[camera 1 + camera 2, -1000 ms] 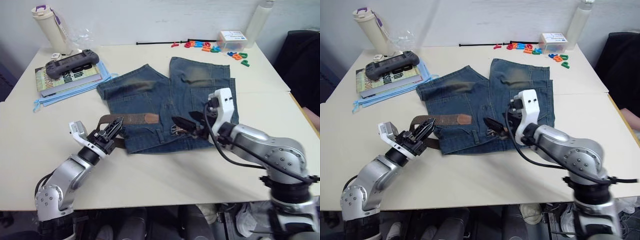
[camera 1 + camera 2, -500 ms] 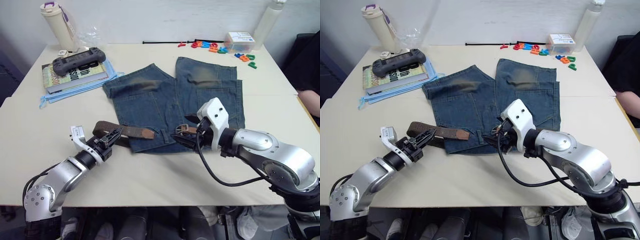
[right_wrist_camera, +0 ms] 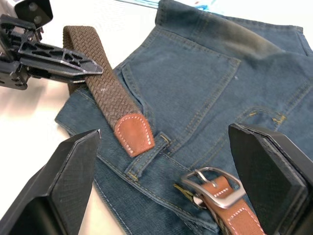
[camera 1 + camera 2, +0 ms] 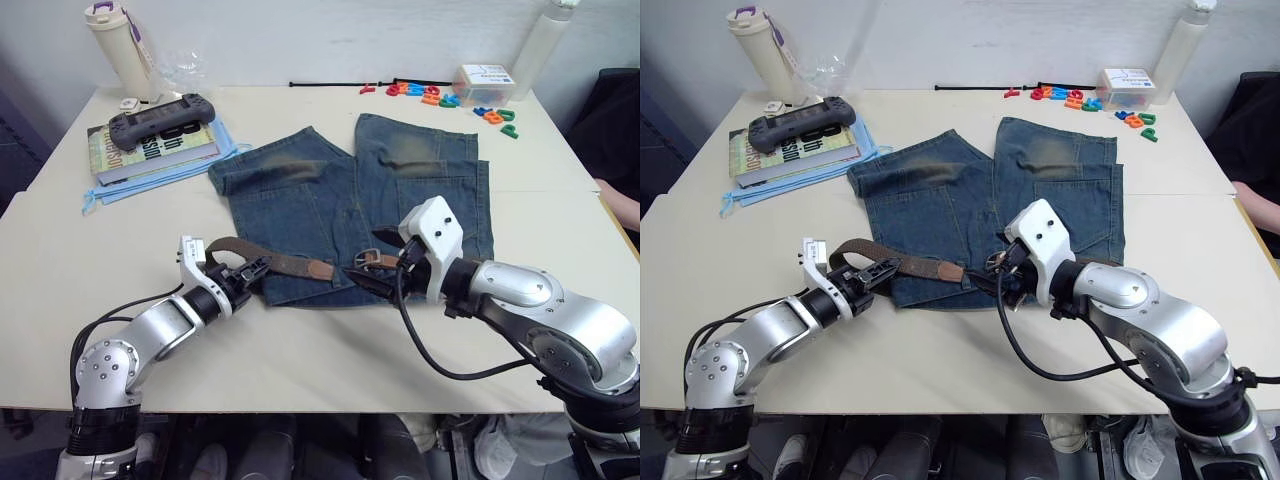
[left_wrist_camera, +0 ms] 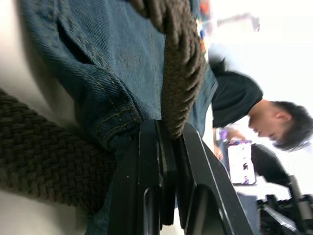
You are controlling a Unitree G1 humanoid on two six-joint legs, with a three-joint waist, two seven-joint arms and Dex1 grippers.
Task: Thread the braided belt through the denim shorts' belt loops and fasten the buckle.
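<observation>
The denim shorts (image 4: pixel 400 180) lie flat on the table, waistband toward me. The braided belt (image 4: pixel 285 262) runs from a loop at the shorts' left edge along the waistband. Its tan leather tip (image 3: pixel 133 136) rests against a belt loop (image 3: pixel 164 138). My left gripper (image 4: pixel 258 268) is shut on the belt's strap at the left edge of the shorts. The silver buckle (image 3: pixel 191 173), on a tan leather end, lies on the waistband just right of that tip. My right gripper (image 4: pixel 372 262) hovers over the buckle, wide open, one finger on each side.
At the back left, a game controller (image 4: pixel 160 105) sits on a book over a light-blue cloth (image 4: pixel 150 175), beside a bottle (image 4: pixel 115 45). Coloured letters (image 4: pixel 440 95), a white box (image 4: pixel 483 80), a second bottle (image 4: pixel 540 40) and a thin black cord (image 4: pixel 330 84) line the back edge. A person stands at the right edge.
The camera has shifted. My left gripper has carried the belt to the right, so its tan tip is closer to the buckle. My right gripper stays open over the buckle.
</observation>
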